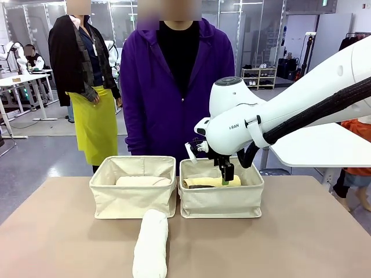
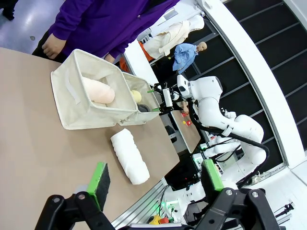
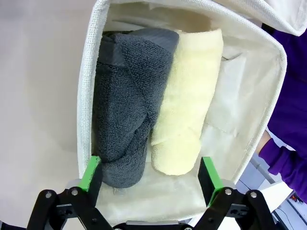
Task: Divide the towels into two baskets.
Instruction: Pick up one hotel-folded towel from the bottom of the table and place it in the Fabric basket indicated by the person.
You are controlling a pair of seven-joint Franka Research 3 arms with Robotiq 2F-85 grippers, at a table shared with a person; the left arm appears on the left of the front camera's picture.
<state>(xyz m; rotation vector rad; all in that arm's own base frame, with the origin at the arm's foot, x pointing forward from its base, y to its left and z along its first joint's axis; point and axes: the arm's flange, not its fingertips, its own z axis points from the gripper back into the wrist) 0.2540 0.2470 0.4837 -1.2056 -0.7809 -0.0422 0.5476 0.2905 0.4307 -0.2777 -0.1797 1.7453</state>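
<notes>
My left gripper hangs wide open and empty. The pale peach terry roll lies in the left cream canvas basket, and the white terry roll lies on the tan table just near of it. The dark grey terry roll and yellow terry roll lie touching in the right cream canvas basket, under my wide-open, empty right gripper.

Grey towel; yellow towel; white towel; cream baskets.

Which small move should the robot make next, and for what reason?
Probably lift the right gripper straight up out of the right basket. Its jaws stand open, holding nothing, and the dark grey towel and the yellow towel already lie inside. The white towel lies on the table.
</notes>
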